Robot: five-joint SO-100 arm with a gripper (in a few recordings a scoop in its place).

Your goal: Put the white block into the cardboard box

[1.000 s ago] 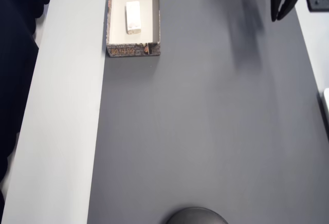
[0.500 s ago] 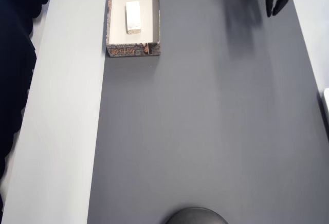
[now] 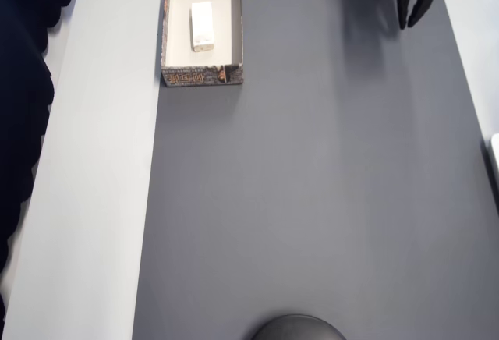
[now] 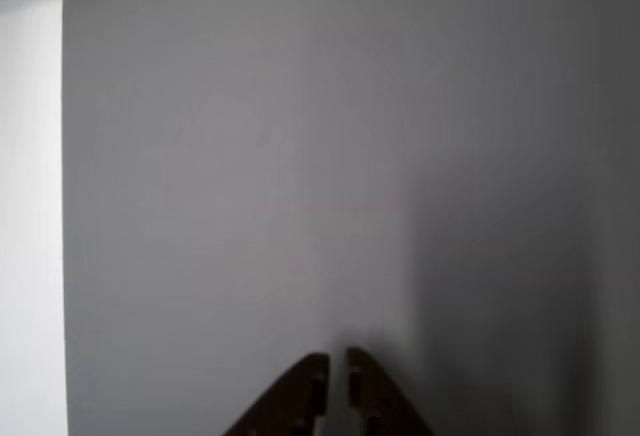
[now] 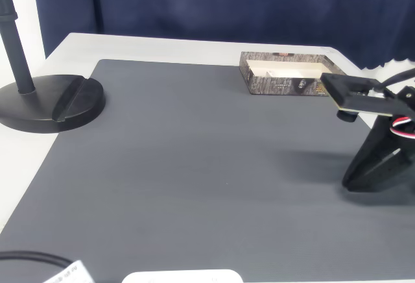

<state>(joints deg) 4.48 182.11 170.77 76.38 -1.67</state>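
The white block (image 3: 202, 26) lies flat inside the cardboard box (image 3: 201, 76), close to the middle of its cream floor. In the overhead view the box stands at the top left of the dark mat. In the fixed view the box (image 5: 280, 83) is at the far right of the mat, with its patterned wall facing the camera. My gripper (image 3: 407, 23) hangs at the top right of the overhead view, far to the right of the box. It is shut with nothing between its fingers. The wrist view shows the gripper (image 4: 335, 358) with its tips almost touching above bare mat. In the fixed view the gripper (image 5: 353, 180) points down near the mat.
A dark grey mat (image 3: 312, 184) covers most of the white table. A black round stand base (image 5: 48, 104) sits at the mat's near edge in the overhead view (image 3: 299, 328). A white object (image 5: 181, 275) lies by the table edge. Blue curtain hangs behind.
My gripper has drifted a little left near the top edge of the overhead view, and its fingers have stayed together. The block and the box have not moved.
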